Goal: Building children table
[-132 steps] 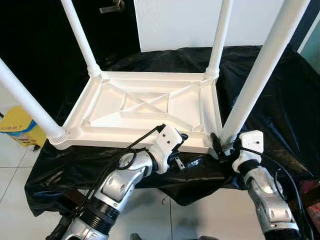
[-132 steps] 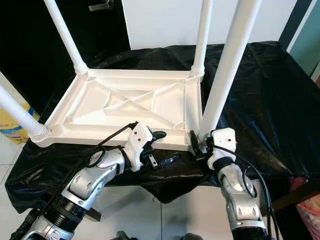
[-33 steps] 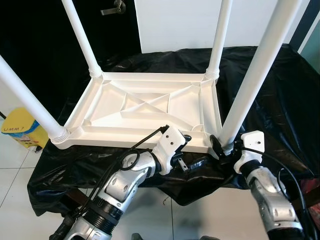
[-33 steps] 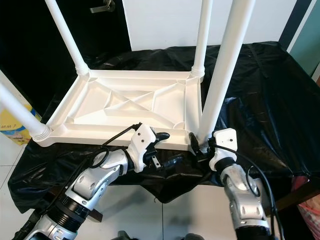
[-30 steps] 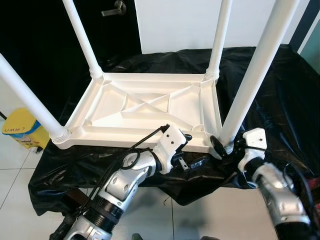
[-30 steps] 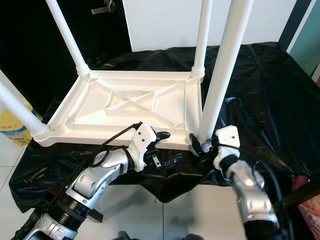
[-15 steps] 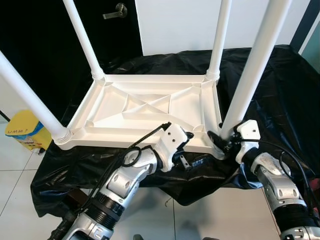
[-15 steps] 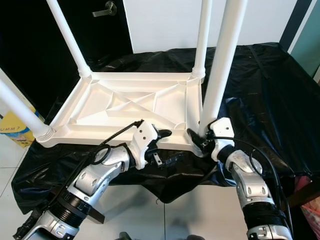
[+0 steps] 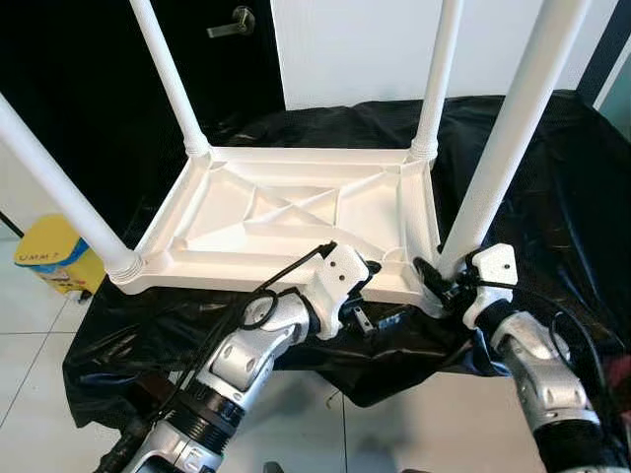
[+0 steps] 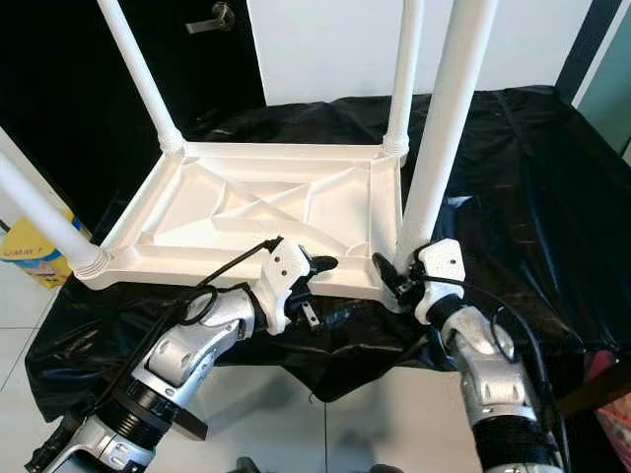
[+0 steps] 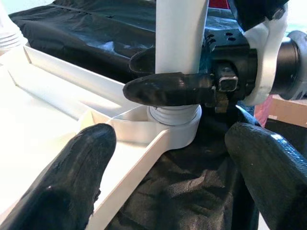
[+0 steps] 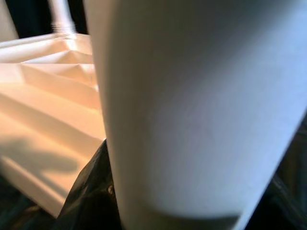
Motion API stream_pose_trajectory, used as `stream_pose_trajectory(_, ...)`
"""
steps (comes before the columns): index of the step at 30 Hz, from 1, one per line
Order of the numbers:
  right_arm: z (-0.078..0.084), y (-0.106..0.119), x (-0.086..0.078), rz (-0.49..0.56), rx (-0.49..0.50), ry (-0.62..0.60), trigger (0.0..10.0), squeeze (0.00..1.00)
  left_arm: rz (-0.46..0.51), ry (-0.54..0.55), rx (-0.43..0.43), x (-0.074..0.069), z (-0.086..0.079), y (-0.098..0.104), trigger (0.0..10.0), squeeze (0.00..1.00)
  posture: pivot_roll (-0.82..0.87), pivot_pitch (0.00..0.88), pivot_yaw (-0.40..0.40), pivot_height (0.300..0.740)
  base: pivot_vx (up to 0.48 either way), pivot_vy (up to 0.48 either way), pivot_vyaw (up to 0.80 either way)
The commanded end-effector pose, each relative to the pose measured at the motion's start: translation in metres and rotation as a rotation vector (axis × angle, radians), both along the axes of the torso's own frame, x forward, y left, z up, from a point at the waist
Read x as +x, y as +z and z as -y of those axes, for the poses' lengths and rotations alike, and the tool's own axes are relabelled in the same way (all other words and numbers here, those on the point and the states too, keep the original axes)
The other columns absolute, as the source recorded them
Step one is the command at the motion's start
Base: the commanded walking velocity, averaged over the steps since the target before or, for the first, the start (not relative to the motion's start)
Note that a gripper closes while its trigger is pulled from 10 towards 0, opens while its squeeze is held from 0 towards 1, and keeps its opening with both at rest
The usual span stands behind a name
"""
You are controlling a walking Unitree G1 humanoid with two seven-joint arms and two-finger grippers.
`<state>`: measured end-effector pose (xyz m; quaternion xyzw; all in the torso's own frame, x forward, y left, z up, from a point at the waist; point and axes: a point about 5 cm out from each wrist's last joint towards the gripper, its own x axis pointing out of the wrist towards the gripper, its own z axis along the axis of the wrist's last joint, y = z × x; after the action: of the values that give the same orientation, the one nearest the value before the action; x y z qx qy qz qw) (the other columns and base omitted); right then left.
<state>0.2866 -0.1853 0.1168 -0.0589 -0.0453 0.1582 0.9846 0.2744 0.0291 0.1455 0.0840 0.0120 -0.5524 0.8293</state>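
On black sheet [image 9: 552, 197]: upturned tabletop [image 9: 286, 222]; right pincer [image 9: 441, 279] clamps near leg [image 9: 498, 168]; left pincer [image 9: 367, 279] spread.

Table legs' [image 9: 513, 118] tops beyond frame

White plastic table [image 9: 296, 212] upside down on black sheet, four legs upright.

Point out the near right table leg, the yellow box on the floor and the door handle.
near right table leg [image 9: 493, 182], left eye view, middle of the shaft
yellow box [image 9: 49, 258], left eye view, its front face
door handle [image 9: 229, 22], left eye view, the lever
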Motion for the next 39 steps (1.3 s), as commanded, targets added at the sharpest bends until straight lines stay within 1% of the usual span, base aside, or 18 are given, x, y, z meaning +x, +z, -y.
stream_pose_trajectory(1, 0.010, -0.012, -0.004, -0.060, -0.013, -0.113, 10.0, 0.00, -0.007, -0.066, 0.009, -0.006, 0.002, -0.002, 10.0, 0.00, -0.18, 0.029, 0.055, 0.740, 0.000, 0.000, 0.00)
stream_pose_trajectory(2, 0.009, -0.012, -0.005, -0.059, -0.002, -0.139, 10.0, 0.00, -0.008, -0.066, 0.009, -0.006, 0.002, -0.002, 10.0, 0.00, -0.18, 0.030, 0.055, 0.740, 0.000, 0.000, 0.00)
stream_pose_trajectory(3, 0.009, -0.012, -0.005, -0.059, -0.002, -0.139, 10.0, 0.00, -0.008, -0.066, 0.009, -0.006, 0.002, -0.002, 10.0, 0.00, -0.18, 0.030, 0.055, 0.740, 0.000, 0.000, 0.00)
stream_pose_trajectory(4, 0.008, -0.013, -0.006, -0.061, 0.002, -0.180, 10.0, 0.00, -0.008, -0.066, 0.010, -0.006, 0.002, -0.003, 10.0, 0.00, -0.18, 0.031, 0.056, 0.740, 0.000, 0.000, 0.00)
stream_pose_trajectory(5, 0.008, -0.013, -0.006, -0.061, 0.002, -0.180, 10.0, 0.00, -0.008, -0.066, 0.010, -0.006, 0.002, -0.003, 10.0, 0.00, -0.18, 0.031, 0.056, 0.740, 0.000, 0.000, 0.00)
stream_pose_trajectory(8, 0.000, -0.020, -0.010, -0.079, 0.037, -0.309, 10.0, 0.00, -0.011, -0.064, 0.011, -0.006, 0.002, -0.003, 10.0, 0.00, -0.18, 0.033, 0.052, 0.740, 0.000, 0.000, 0.00)
stream_pose_trajectory(9, 0.000, -0.020, -0.010, -0.079, 0.037, -0.309, 10.0, 0.00, -0.011, -0.064, 0.011, -0.006, 0.002, -0.003, 10.0, 0.00, -0.18, 0.033, 0.052, 0.740, 0.000, 0.000, 0.00)
stream_pose_trajectory(13, -0.008, -0.026, -0.014, -0.096, 0.060, -0.425, 10.0, 0.00, -0.016, -0.067, 0.009, -0.009, 0.001, -0.004, 10.0, 0.00, -0.17, 0.036, 0.049, 0.740, 0.000, 0.000, 0.00)
stream_pose_trajectory(17, -0.012, -0.026, -0.016, -0.103, 0.069, -0.463, 10.0, 0.00, -0.017, -0.067, 0.008, -0.009, 0.001, -0.004, 10.0, 0.00, -0.18, 0.037, 0.049, 0.740, 0.000, 0.000, 0.00)
stream_pose_trajectory(18, -0.019, -0.028, -0.017, -0.117, 0.091, -0.506, 10.0, 0.00, -0.018, -0.066, 0.003, -0.009, 0.002, -0.004, 10.0, 0.00, -0.18, 0.033, 0.044, 0.740, 0.000, 0.000, 0.00)
stream_pose_trajectory(19, -0.019, -0.028, -0.017, -0.117, 0.091, -0.506, 10.0, 0.00, -0.018, -0.066, 0.003, -0.009, 0.002, -0.004, 10.0, 0.00, -0.18, 0.033, 0.044, 0.740, 0.000, 0.000, 0.00)
stream_pose_trajectory(23, -0.027, -0.024, -0.018, -0.111, 0.101, -0.529, 10.0, 0.00, -0.017, -0.065, -0.001, -0.008, 0.003, -0.004, 10.0, 0.00, -0.18, 0.028, 0.040, 0.740, 0.000, 0.000, 0.00)
stream_pose_trajectory(34, -0.028, -0.023, -0.016, -0.104, 0.086, -0.550, 10.0, 0.00, -0.008, -0.066, 0.008, -0.006, 0.002, -0.004, 10.0, 0.00, -0.17, 0.004, 0.036, 0.740, 0.000, 0.000, 0.00)
stream_pose_trajectory(35, -0.030, -0.020, -0.014, -0.089, 0.079, -0.547, 10.0, 0.09, -0.005, -0.065, 0.009, -0.006, 0.002, -0.003, 10.0, 0.00, -0.17, 0.001, 0.036, 0.740, 0.000, 0.000, 0.00)
stream_pose_trajectory(36, -0.030, -0.020, -0.014, -0.089, 0.079, -0.547, 10.0, 0.09, -0.005, -0.065, 0.009, -0.006, 0.002, -0.003, 10.0, 0.00, -0.17, 0.001, 0.036, 0.740, 0.000, 0.000, 0.00)
stream_pose_trajectory(37, -0.030, -0.018, -0.013, -0.082, 0.078, -0.546, 10.0, 0.87, -0.003, -0.064, 0.011, -0.005, 0.002, -0.003, 10.0, 0.00, -0.17, 0.000, 0.036, 0.740, 0.000, 0.000, 0.00)
stream_pose_trajectory(38, -0.031, -0.017, -0.011, -0.079, 0.078, -0.542, 10.0, 1.00, -0.001, -0.061, 0.012, -0.005, 0.001, -0.003, 10.0, 0.00, -0.17, 0.000, 0.035, 0.740, 0.000, 0.000, 0.00)
stream_pose_trajectory(39, -0.031, -0.016, -0.010, -0.077, 0.080, -0.534, 10.0, 1.00, 0.001, -0.060, 0.012, -0.004, 0.001, -0.002, 10.0, 0.00, -0.17, 0.000, 0.035, 0.740, 0.000, 0.000, 0.00)
